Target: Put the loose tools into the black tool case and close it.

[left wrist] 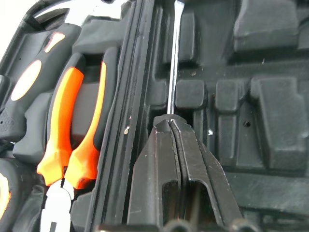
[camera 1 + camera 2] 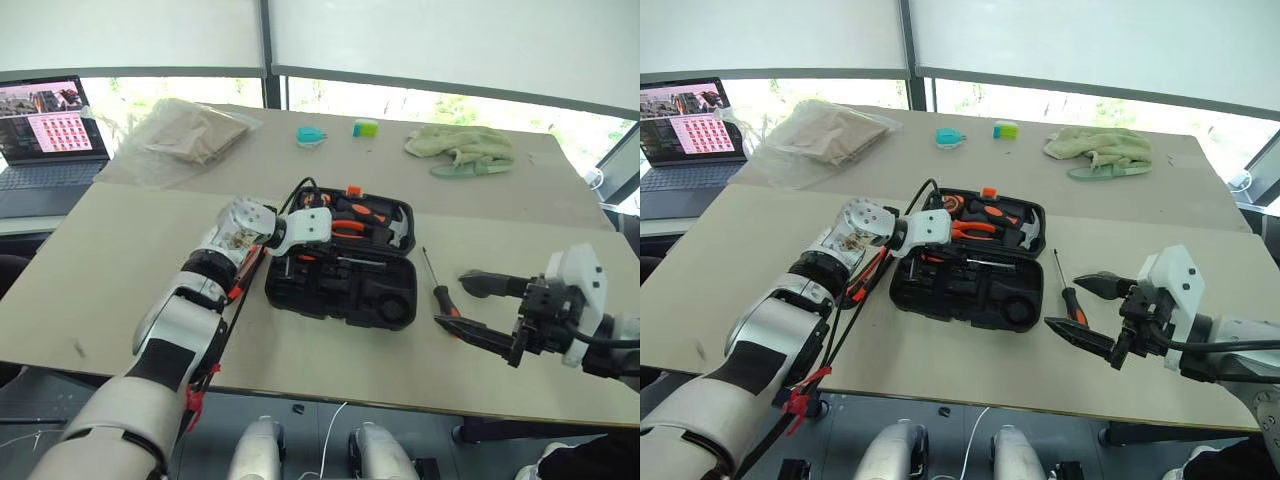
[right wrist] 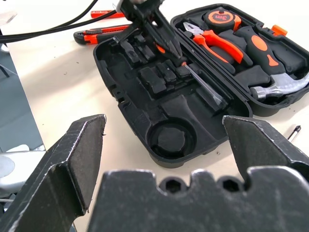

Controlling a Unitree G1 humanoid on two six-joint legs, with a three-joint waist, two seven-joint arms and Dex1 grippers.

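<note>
L gripper (image 3: 161,41) is shut on screwdriver (image 3: 205,86), shaft along case (image 3: 125,92) slot; R gripper (image 2: 480,310), wide open and empty, is nearer the loose screwdriver (image 2: 437,285).

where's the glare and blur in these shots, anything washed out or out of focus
Left eye view: the windows behind the table are blown out white. Left wrist view: the hammer head is washed out, and the left hand stays sharp. Right wrist view: the right hand looms soft in the foreground, and the black tool case is sharp.

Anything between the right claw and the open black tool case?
Yes: a slim black-and-orange screwdriver lies on the table between the open right claw and the black moulded plastic tool case, seen in both eye views.
</note>
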